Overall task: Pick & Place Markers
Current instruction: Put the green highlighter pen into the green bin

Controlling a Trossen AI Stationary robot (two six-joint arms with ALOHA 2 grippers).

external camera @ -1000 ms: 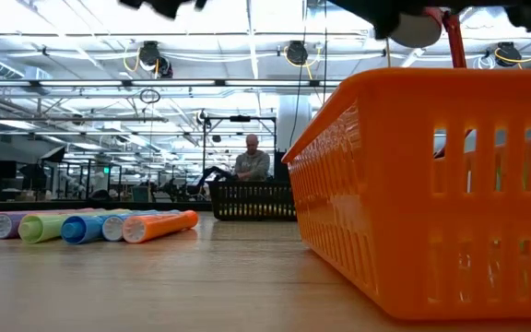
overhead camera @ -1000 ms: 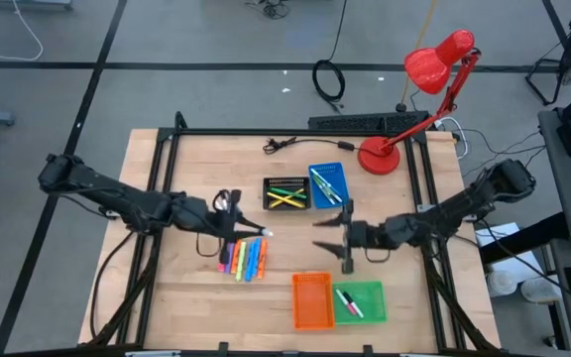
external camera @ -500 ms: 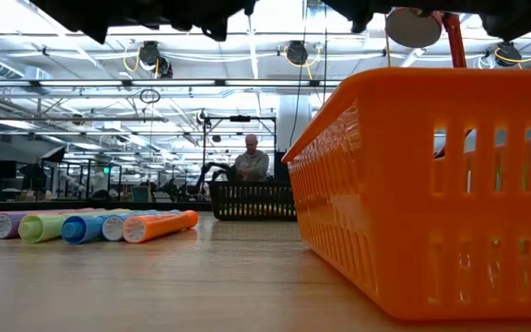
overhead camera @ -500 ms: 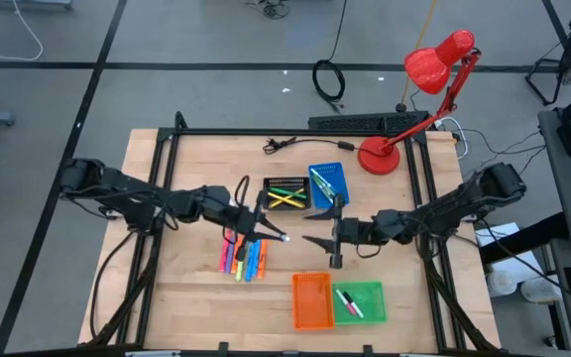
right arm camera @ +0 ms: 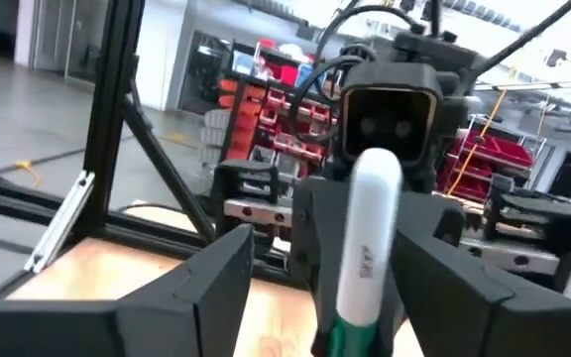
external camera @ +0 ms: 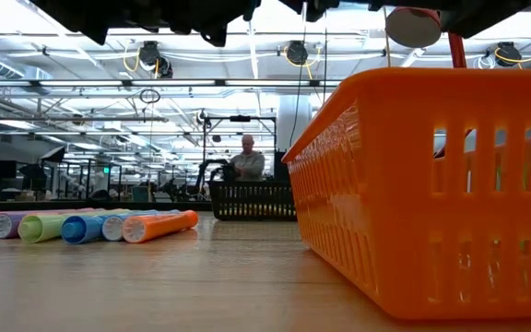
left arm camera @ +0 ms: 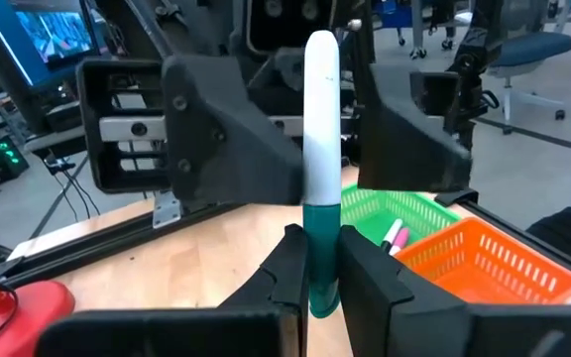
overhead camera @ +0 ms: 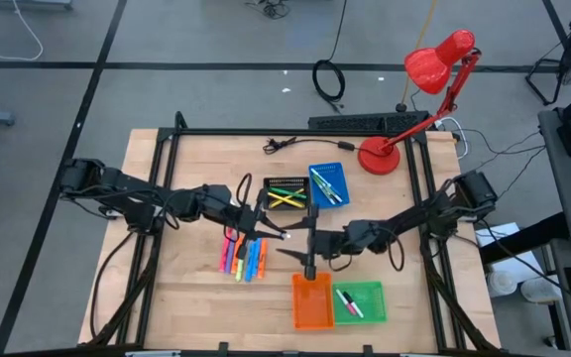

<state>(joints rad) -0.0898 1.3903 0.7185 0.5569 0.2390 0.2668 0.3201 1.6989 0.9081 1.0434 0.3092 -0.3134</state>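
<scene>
— Holding a white marker (left arm camera: pixel 321 169) with a green lower end, the left gripper (overhead camera: pixel 271 232) sits at the middle of the high view, its fingers (left arm camera: pixel 287 270) clamped tight on the green part so the white end sticks out past them.

— And the other arm?

— The right gripper (overhead camera: pixel 303 246) faces it from the right of the frame, tips just beside the marker's white end. Its two fingers (right arm camera: pixel 211 288) stand apart on either side of that marker (right arm camera: pixel 363 248); they are spread wide and I see no contact with it.

— Where are the remaining markers?

— A loose row of pink, orange, green and blue markers (overhead camera: pixel 243 258) lies on the bare wood below and left of centre in the high view, and shows at the left edge of the low view too (external camera: pixel 81 226). More lie in trays: yellow and green ones crossed in the black tray (overhead camera: pixel 286 193) just above centre, a few in the blue tray (overhead camera: pixel 327 183) right of it, and a pink and a white one in the green tray (overhead camera: pixel 359 303) at lower centre.

— The orange tray (overhead camera: pixel 311 300)?

— Touching the green tray's left side, just below the right gripper. It fills the right half of the low view.

— Anything else?

— A red desk lamp (overhead camera: pixel 419 94) at the upper right of the table, and a person (external camera: pixel 250 161) far back in the room.
</scene>
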